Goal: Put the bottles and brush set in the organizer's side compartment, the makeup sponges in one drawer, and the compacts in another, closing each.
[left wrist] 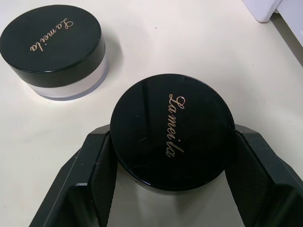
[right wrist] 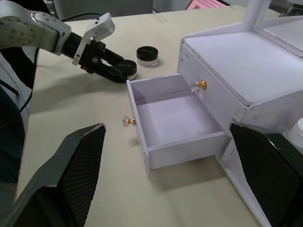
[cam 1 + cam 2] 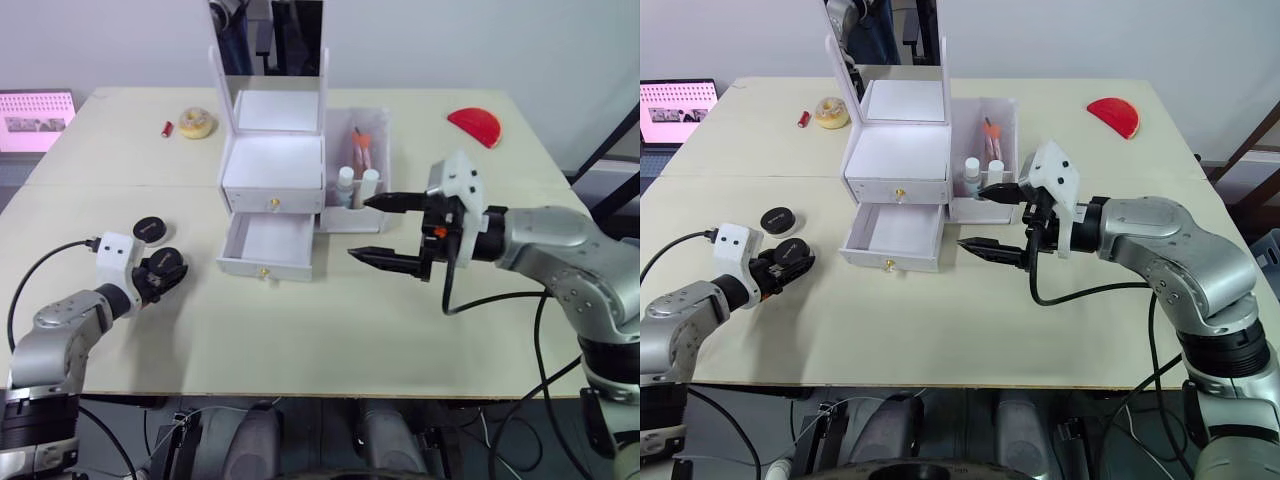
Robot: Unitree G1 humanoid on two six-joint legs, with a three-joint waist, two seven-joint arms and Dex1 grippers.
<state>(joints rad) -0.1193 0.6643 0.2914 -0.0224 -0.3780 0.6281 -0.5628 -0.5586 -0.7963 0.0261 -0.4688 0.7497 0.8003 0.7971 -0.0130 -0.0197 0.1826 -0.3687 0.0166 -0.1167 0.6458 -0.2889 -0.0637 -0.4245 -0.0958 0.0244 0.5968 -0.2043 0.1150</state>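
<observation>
My left gripper is at the table's left front, and its fingers press both sides of a black round compact that rests on the table. A second black compact lies just behind it. The white organizer stands mid-table with its upper drawer closed and its lower drawer pulled out and empty. Its side compartment holds two white bottles and the brush set. My right gripper hovers open, right of the open drawer. The makeup sponges are out of view.
Far back on the table are a yellow ring-shaped item beside a small red piece, and at the back right a red half-round item. A mirror rises from the organizer. A pink screen stands far left.
</observation>
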